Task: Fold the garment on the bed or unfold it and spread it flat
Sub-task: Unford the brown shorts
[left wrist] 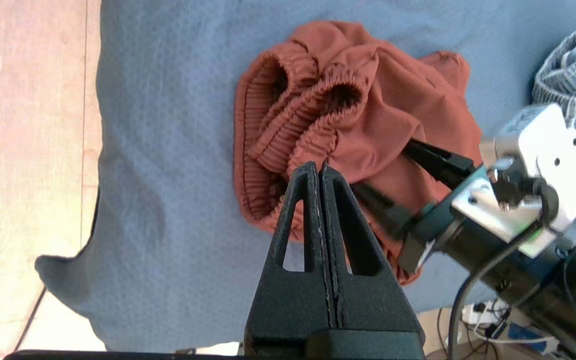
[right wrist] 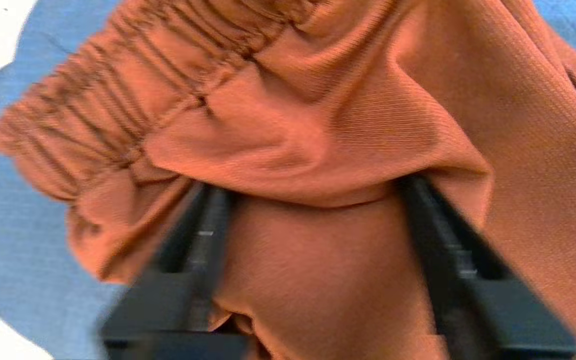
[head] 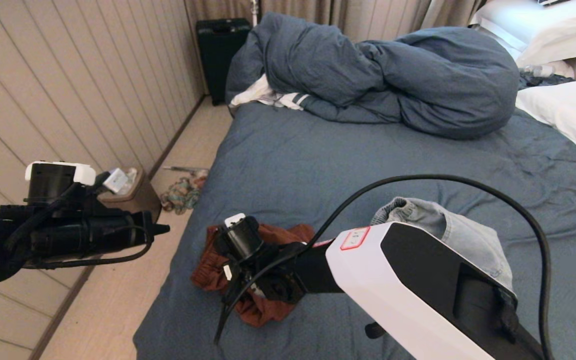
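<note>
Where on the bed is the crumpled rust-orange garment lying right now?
In the head view the rust-orange garment lies bunched near the bed's near left edge, left of the grey-blue garment, with the right gripper open, its fingers pushed into the cloth.

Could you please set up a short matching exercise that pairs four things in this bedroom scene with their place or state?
Things:
1. rust shorts
2. duvet
3. left gripper
4. suitcase

Places or states:
A. standing on the floor against the far wall
B. shut, empty, off the bed's side
C. crumpled near the bed's corner, the open right gripper pushed into them
D. bunched up at the far end of the bed

Pairs: 1-C, 2-D, 3-B, 4-A
</note>
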